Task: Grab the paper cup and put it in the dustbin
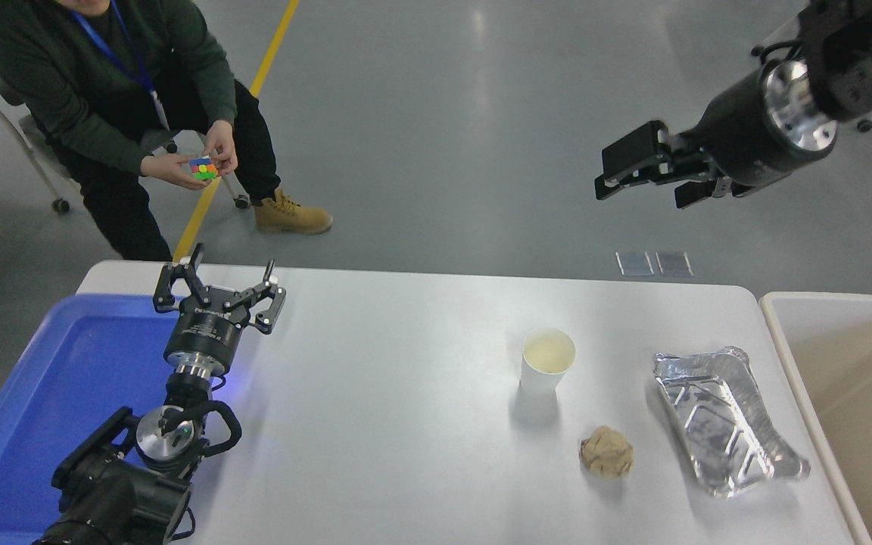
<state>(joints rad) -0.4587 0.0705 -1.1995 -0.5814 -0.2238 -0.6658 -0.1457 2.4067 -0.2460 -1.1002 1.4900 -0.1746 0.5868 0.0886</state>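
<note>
head view, cup: the small plain white paper cup (548,360) is standing upright on the white bench (406,409), right of centre, nothing touching it.
head view, neighbours: a crumpled brown paper ball (606,452) sits just in front and to the right of the cup; a silver foil tray (724,431) lies further right, apart from both.
head view, bin: the big beige rectangular plastic dustbin (845,378) is off the bench's right end.
head view, right gripper (636,185): up high over the floor beyond the far edge, well apart from the cup, fingers spread, holding nothing.
head view, left gripper (218,290): parked lower left by the blue plastic tray (65,393), fingers apart too.
head view, background: a person (126,98) sits top left with a coloured puzzle cube (203,167) in their hands.
</note>
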